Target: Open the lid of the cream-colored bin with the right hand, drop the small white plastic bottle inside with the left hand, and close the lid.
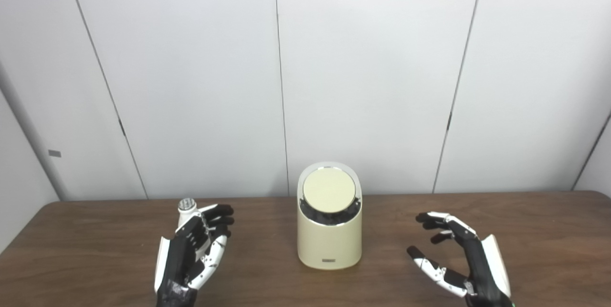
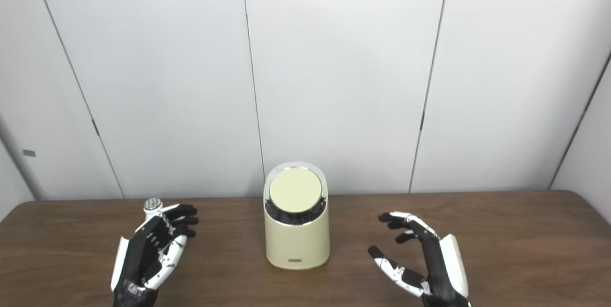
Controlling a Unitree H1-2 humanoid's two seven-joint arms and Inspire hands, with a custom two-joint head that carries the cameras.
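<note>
In front of you, a cream-colored bin [image 1: 329,230] stands upright at the middle of a dark wooden table [image 1: 549,230], backed by a plain white panelled wall [image 1: 372,73], and its round lid [image 1: 329,190] sits tilted in the slanted top opening. To the bin's left, your left hand [image 1: 193,252] hovers with fingers loosely spread and holding nothing, and the small white plastic bottle [image 1: 186,209] stands upright just behind its fingertips, mostly hidden so you cannot tell whether they touch. To the bin's right and well apart from it, your right hand [image 1: 458,259] is spread wide, thumb apart from the curled fingers, and empty.
</note>
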